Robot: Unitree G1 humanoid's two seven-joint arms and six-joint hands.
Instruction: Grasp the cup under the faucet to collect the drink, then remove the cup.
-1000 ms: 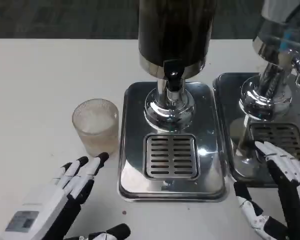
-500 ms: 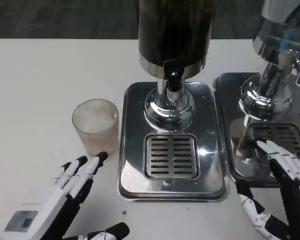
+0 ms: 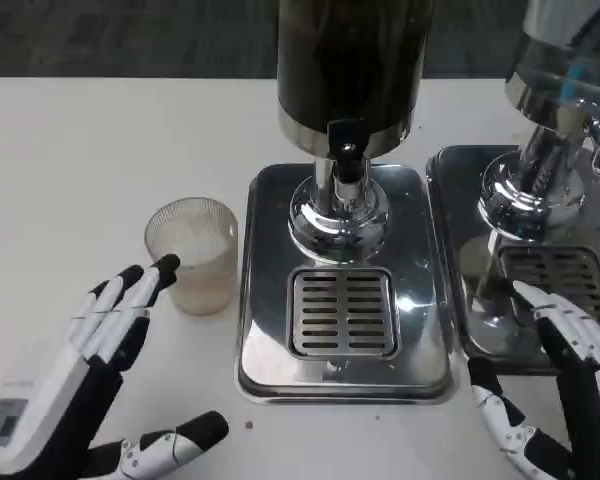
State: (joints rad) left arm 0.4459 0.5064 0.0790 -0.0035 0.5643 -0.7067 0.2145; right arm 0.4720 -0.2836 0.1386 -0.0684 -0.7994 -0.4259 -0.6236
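Note:
A frosted glass cup [image 3: 192, 254] stands upright on the white table, left of the dispenser's steel tray [image 3: 344, 370]. The black faucet [image 3: 346, 146] hangs under the dark drink tank [image 3: 350, 62], above the slotted drain grille [image 3: 341, 312]. My left hand [image 3: 90, 375] lies at the lower left, fingers spread, its fingertips [image 3: 152, 277] close beside the cup's left side; I cannot tell if they touch. It holds nothing. My right hand [image 3: 560, 395] sits at the lower right, fingers apart, over the edge of the second tray, empty.
A second dispenser [image 3: 560, 110] with its own steel tray [image 3: 450, 200] stands at the right, close to my right hand. White table [image 3: 90, 150] stretches left and behind the cup.
My left hand has shifted left and slightly up; its fingertips went from the cup's front to its left side. The cup and my right hand stay in place.

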